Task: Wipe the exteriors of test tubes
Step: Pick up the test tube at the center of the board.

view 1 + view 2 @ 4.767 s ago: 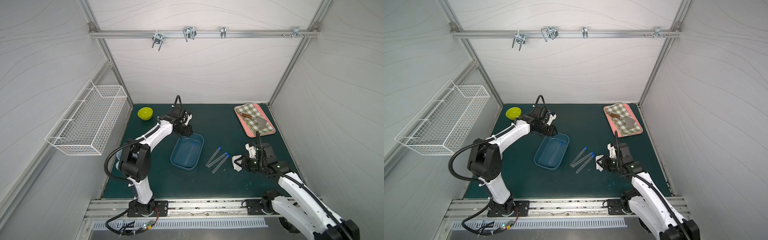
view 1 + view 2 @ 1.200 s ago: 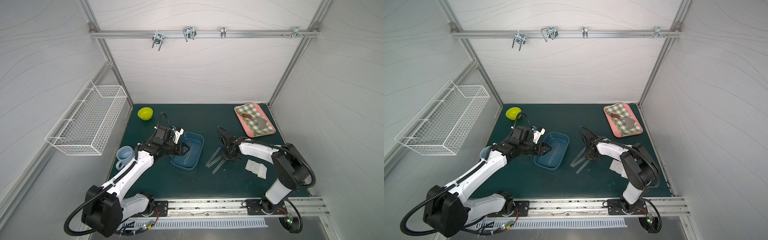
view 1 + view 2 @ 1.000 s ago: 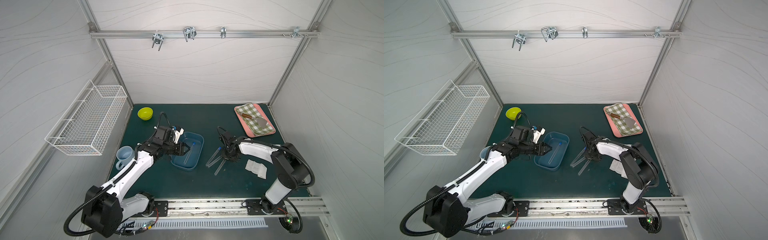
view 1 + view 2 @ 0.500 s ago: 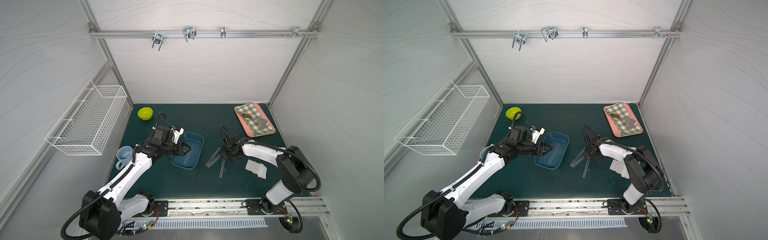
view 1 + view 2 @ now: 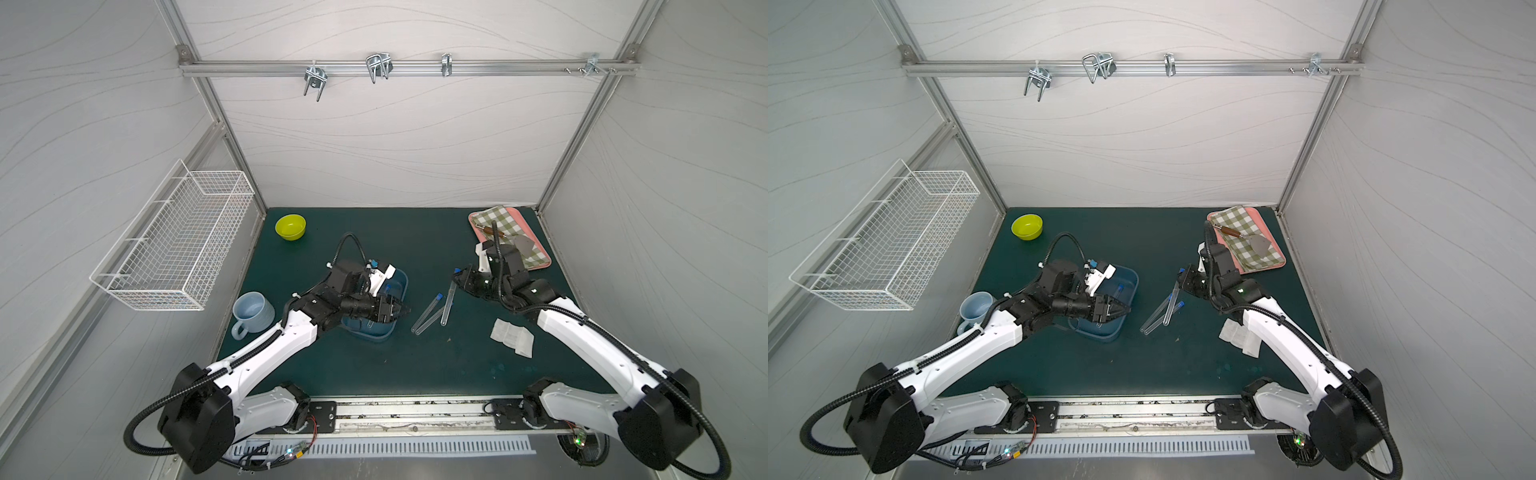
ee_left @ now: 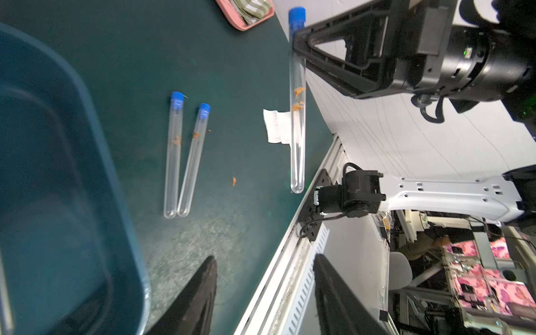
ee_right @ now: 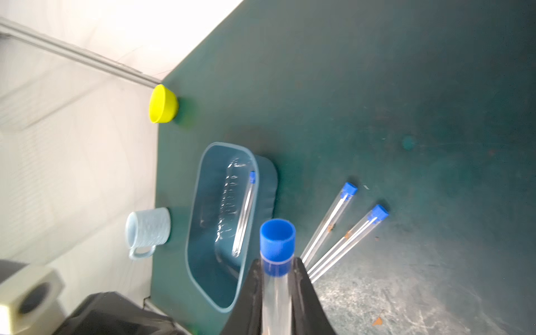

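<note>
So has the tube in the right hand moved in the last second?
Yes. The right hand has lifted the test tube off the mat, toward the pink tray.

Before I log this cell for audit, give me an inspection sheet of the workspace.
Surface: dark green mat, scuffed near the tubes; orange crumb.
Job's things: clear blue-capped test tubes: held tube and two tubes on the mat, orange-smeared; fourth tube in blue plastic tray.
Clutter: yellow bowl, pale blue mug, white folded wipe, pink tray with checked cloth and brown-handled metal tool.
Grippers: left gripper open, empty, beside the blue tray; right gripper shut on held tube below its cap.
Cables: black corrugated hose loops above the left wrist.
Surroundings: white wire basket on side wall; metal rail with hooks.
</note>
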Robot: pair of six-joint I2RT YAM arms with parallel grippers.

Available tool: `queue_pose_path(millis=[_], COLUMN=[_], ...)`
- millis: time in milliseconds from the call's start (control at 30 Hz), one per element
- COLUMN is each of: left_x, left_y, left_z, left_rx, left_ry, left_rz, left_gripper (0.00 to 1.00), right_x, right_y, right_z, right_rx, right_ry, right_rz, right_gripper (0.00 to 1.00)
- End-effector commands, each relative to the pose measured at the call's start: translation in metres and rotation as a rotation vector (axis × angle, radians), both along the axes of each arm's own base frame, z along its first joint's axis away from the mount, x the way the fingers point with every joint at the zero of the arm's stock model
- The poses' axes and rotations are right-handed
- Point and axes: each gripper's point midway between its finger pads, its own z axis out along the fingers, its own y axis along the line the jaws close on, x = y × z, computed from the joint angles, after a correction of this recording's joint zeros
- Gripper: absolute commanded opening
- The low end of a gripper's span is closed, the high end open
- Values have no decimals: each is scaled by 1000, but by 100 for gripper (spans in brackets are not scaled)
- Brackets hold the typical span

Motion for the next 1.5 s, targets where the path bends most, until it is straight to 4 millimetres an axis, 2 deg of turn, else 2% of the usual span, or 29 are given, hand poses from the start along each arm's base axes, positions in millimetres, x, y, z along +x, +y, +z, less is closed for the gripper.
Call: queue_pose_path(millis=[0,300,600,867,1133,1300,1400,1467], left_x=[-1,7,13,14,16,18,19,21], left_y=[-28,-49,-65,-70,-71,-67,-63,-61], left_z=[37,38,41,42,38,33,29,27], left_rx=[-99,-144,-208,-227,-218,-193,-170,-155], left_ry=[-91,-75,-59,-53,-43,-47,-54,-61], left_rz=[-84,-106,-110,-112,-103,-73,-51,-35], left_gripper=[56,56,51,40,17,8,6,6], right_x=[-1,0,-2,-3,-7,-8,-9,-9], right_y=[11,31,44,48,54,56,58,58], right_z=[26,66,83,86,84,83,81,80], right_rx=[80,193,253,286,281,283,279,272], right_ry=[-63,-162,-226,-256,-270,-274,-267,-258], right_rz=[58,112,141,140,162,169,182,182], right_gripper=[16,16,16,16,16,17,22,42])
